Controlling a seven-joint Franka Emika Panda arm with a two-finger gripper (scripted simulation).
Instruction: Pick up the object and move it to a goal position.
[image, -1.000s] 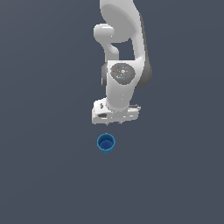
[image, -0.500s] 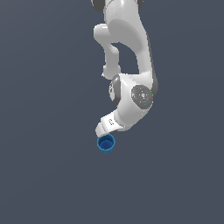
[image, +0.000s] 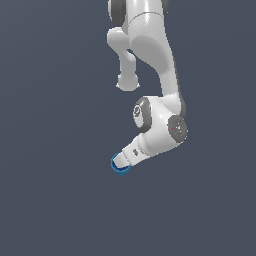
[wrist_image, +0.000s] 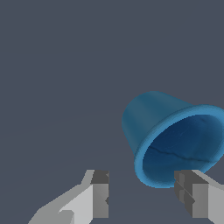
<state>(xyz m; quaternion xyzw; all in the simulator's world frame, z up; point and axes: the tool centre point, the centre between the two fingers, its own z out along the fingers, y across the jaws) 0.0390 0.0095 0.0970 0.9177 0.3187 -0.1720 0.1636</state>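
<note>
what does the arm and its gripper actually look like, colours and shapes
The arm is glossy white, built of rounded, bulging segments, with dark grey bands and round caps at the joints and a tiny red dot on one cap. No cables show. The gripper has two blocky, angular fingers, light grey to white on the outside with darker grey inner pads.

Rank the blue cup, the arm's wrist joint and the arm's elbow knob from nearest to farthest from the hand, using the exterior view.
1. The blue cup, right at the tip of the hand.
2. The wrist joint, above it, toward the exterior view's right.
3. The elbow knob, higher up the arm.
</note>
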